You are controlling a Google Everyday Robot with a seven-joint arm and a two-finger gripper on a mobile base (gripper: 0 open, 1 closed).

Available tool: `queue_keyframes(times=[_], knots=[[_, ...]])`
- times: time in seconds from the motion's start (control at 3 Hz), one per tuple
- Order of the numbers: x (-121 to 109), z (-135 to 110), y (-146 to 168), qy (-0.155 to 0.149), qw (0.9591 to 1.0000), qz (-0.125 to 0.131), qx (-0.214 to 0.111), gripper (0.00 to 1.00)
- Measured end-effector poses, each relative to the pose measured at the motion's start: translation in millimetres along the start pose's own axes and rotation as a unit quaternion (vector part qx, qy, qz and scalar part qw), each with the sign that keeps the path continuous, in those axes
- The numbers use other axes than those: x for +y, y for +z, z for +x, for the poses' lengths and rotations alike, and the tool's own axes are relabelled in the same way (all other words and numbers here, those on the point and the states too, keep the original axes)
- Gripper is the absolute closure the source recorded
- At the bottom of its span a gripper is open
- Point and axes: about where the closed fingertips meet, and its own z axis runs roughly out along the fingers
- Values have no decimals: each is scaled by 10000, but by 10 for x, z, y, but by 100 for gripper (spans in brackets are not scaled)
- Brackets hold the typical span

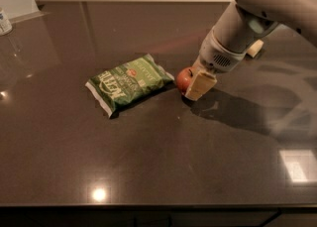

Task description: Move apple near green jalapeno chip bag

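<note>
The green jalapeno chip bag point(130, 82) lies flat on the dark countertop point(148, 161), left of centre. The small red apple point(184, 79) sits just right of the bag's right end, very close to it. My gripper point(194, 83) reaches down from the upper right and is shut on the apple, with one tan finger point(200, 85) in front of it. The apple is low, at or just above the counter surface; its right half is hidden by the gripper.
A pale yellow block point(255, 47) lies behind my arm at the right, partly hidden. A white container point(5, 22) stands at the far left edge. The counter's front edge runs along the bottom.
</note>
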Motion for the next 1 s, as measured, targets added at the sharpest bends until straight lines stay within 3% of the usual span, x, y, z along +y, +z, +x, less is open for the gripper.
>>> queue_keyframes(times=[0.33, 1.0], knots=[[-40, -84, 82, -7, 10000, -26, 7, 82], [-63, -147, 206, -56, 9999, -106, 40, 35]])
